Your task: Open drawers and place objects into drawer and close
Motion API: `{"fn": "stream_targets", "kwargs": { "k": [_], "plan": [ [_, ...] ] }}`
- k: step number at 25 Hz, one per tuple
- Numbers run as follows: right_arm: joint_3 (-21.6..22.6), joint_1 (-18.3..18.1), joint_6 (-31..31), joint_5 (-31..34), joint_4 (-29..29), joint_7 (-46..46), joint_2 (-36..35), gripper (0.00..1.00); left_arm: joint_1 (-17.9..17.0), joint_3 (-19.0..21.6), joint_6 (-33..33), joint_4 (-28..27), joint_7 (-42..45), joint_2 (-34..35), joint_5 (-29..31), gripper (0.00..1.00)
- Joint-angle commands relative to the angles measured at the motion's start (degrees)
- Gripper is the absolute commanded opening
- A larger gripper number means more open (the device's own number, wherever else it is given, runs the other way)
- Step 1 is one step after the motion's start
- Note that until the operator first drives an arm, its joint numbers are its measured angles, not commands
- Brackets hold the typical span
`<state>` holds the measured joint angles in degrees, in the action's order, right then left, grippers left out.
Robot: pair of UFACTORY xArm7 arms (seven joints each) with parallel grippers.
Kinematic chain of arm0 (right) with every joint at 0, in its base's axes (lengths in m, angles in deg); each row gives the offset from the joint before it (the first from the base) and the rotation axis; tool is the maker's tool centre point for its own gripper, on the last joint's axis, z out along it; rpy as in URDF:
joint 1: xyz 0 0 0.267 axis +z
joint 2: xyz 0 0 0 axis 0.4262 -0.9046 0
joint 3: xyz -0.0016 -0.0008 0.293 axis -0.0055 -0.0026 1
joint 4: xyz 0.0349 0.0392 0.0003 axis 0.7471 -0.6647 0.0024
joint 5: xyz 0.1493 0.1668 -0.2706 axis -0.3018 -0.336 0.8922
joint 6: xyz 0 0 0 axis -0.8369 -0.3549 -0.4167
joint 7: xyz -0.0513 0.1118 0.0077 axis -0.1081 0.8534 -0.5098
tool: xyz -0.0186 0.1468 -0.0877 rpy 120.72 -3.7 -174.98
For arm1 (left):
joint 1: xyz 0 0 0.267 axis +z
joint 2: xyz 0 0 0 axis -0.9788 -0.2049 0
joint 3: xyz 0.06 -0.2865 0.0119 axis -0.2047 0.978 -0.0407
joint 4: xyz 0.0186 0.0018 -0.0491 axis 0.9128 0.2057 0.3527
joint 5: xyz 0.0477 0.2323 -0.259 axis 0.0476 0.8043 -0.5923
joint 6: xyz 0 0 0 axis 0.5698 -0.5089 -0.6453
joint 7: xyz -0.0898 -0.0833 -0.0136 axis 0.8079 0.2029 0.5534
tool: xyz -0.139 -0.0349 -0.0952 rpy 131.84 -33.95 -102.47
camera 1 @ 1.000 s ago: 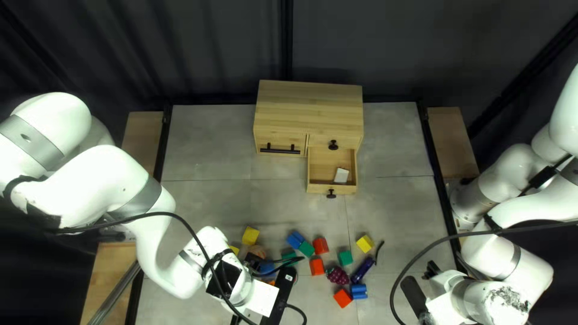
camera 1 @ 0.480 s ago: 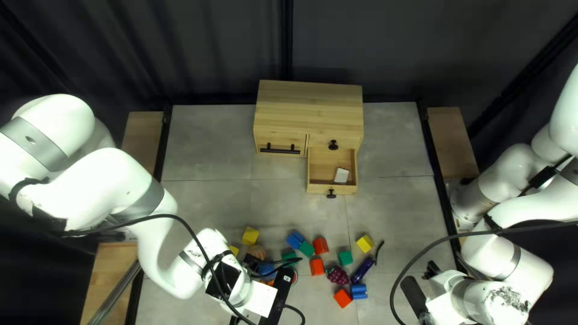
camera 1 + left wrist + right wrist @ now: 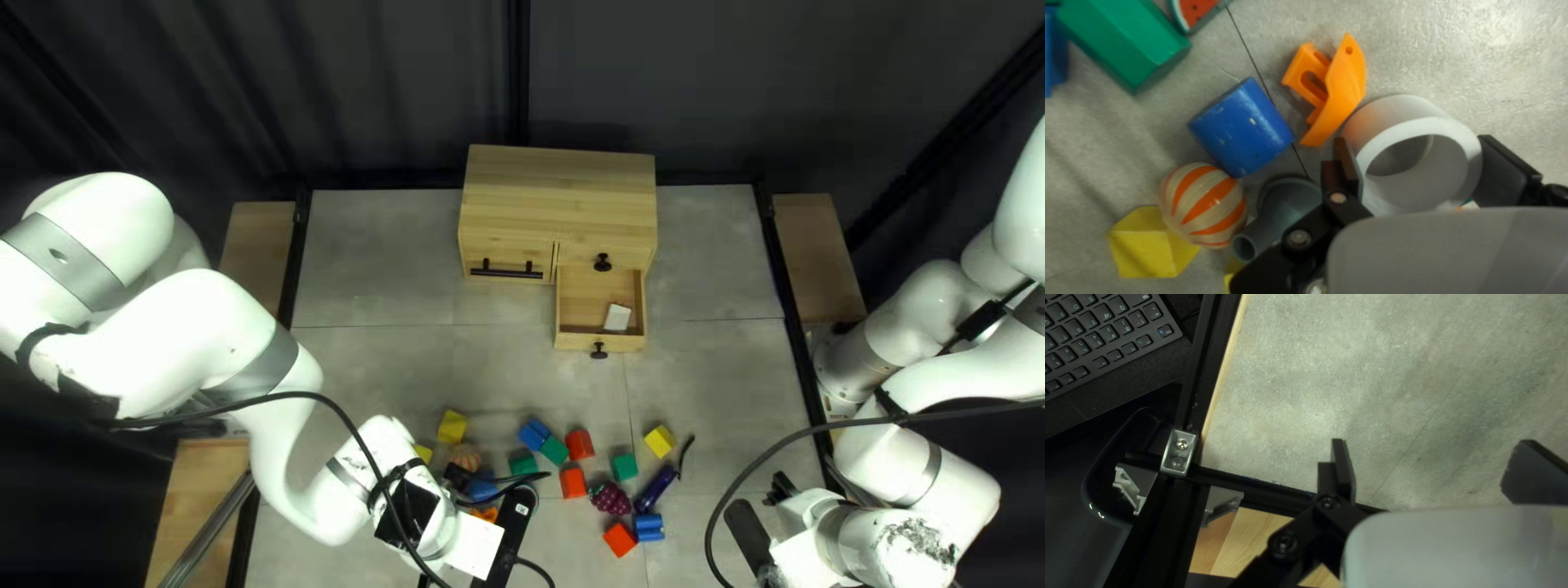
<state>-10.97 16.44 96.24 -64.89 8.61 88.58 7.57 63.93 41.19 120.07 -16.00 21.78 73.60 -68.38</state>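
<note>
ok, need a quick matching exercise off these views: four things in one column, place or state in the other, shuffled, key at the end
1. pale block
2. striped ball
3. white ring
4. lower right drawer

A. between the fingers of the left end effector
B. pulled out from the cabinet
C. beside a yellow block
D. lying inside a drawer

Pairs: 1-D, 2-C, 3-A, 4-B
</note>
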Motion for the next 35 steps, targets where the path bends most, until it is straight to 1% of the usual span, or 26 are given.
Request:
{"fn": "stream_targets", "kwargs": {
  "k": [1, 3, 4, 6, 7, 10, 11, 12, 15, 29, 30, 33, 35],
  "plan": [
    [0.0, 0.0, 0.0, 0.0, 0.0, 0.0, 0.0, 1.00, 0.1, 0.2, 8.5, -5.8, -2.1, 3.4, 0.3, 0.00],
    [0.0, 0.0, 0.0, 0.0, 0.0, 0.0, 0.0, 1.00, 0.5, -0.1, 10.8, -7.3, -3.2, 4.6, 0.6, 0.00],
    [0.0, 0.0, 0.0, 0.0, 0.0, 0.0, 0.0, 1.00, 1.2, -0.7, 13.1, -8.8, -4.9, 5.8, 0.7, 0.00],
    [0.0, 0.0, 0.0, 0.0, 0.0, 0.0, 0.0, 1.00, 2.1, -1.4, 14.9, -10.0, -6.7, 6.7, 0.9, 0.00],
    [0.0, 0.0, 0.0, 0.0, 0.0, 0.0, 0.0, 1.00, 3.3, -2.4, 15.7, -11.0, -8.9, 7.5, 0.9, 0.00],
    [0.0, 0.0, 0.0, 0.0, 0.0, 0.0, 0.0, 1.00, 5.7, -4.5, 15.7, -12.9, -12.5, 7.7, 1.7, 0.00],
    [0.0, 0.0, 0.0, 0.0, 0.0, 0.0, 0.0, 1.00, 6.0, -4.8, 15.5, -13.0, -12.9, 7.6, 1.9, 0.00],
    [0.0, 0.0, 0.0, 0.0, 0.0, 0.0, 0.0, 1.00, 7.3, -5.9, 15.3, -14.4, -14.9, 7.0, 2.2, 0.00],
    [0.0, 0.0, 0.0, 0.0, 0.0, 0.0, 0.0, 1.00, 9.2, -7.4, 14.4, -16.0, -18.0, 6.3, 2.8, 0.00],
    [0.0, 0.0, 0.0, 0.0, 0.0, 0.0, 0.0, 1.00, 9.3, -7.4, 14.3, -16.1, -18.2, 6.3, 2.8, 0.00],
    [0.0, 0.0, 0.0, 0.0, 0.0, 0.0, 0.0, 1.00, 9.3, -7.3, 14.1, -15.6, -17.6, 6.5, 1.7, 0.00],
    [0.0, 0.0, 0.0, 0.0, 0.0, 0.0, 0.0, 1.00, 9.8, -8.0, 13.0, -16.2, -17.2, 4.4, 1.8, 0.00],
    [0.0, 0.0, 0.0, 0.0, 0.0, 0.0, 0.0, 1.00, 10.7, -8.8, 11.5, -17.7, -17.7, 2.0, 2.3, 0.00]
  ]
}}
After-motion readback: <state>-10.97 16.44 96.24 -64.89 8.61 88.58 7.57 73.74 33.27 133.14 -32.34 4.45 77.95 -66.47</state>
